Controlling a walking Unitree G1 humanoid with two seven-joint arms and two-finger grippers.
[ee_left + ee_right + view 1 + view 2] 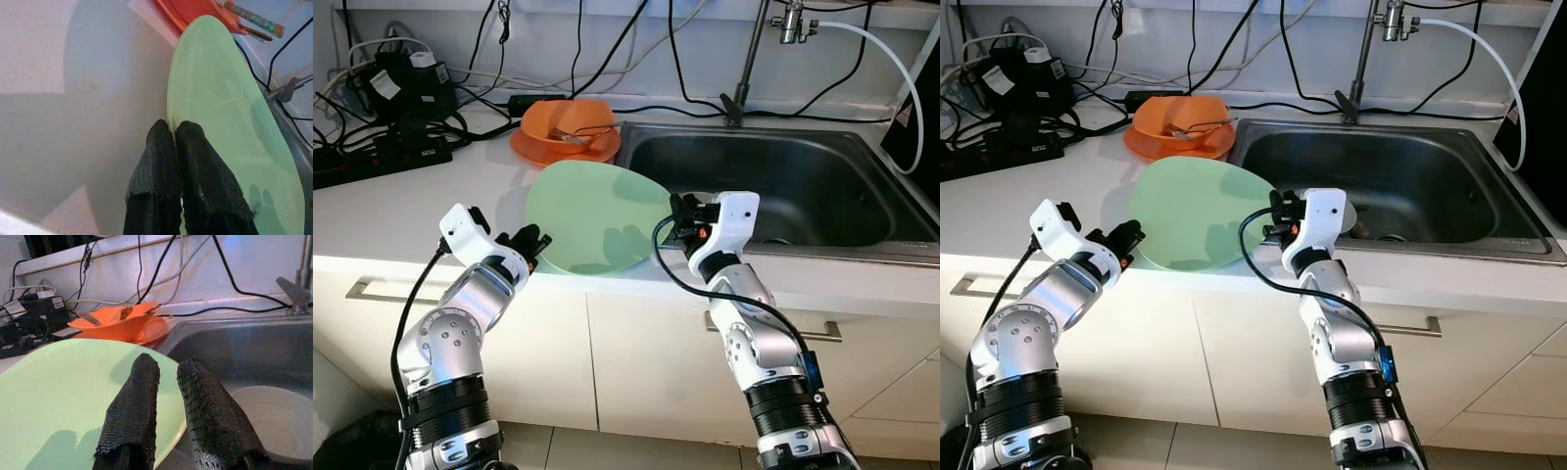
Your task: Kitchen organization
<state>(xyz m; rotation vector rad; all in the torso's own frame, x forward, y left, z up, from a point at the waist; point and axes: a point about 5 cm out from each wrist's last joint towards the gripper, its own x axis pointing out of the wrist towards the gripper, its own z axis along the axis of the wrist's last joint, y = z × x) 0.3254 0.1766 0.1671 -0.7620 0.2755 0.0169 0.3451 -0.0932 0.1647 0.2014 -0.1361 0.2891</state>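
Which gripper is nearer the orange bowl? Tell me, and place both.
Left, though only slightly. The left gripper pinches the green plate's near-left rim, in front of the orange bowl. The right gripper is at the plate's right edge, by the sink.

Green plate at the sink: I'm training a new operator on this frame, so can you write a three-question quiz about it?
1. True or false: the left gripper is shut on the rim of the green plate.
2. What lies behind the green plate, nearer the wall? A) an orange bowl on an orange plate B) a kettle C) a cutting board
3. Fill in: the right gripper, fingers apart, hangs over the plate's edge beside the steel ____.

Key: 1 true. 2 A, the orange bowl on the orange plate. 3 sink.
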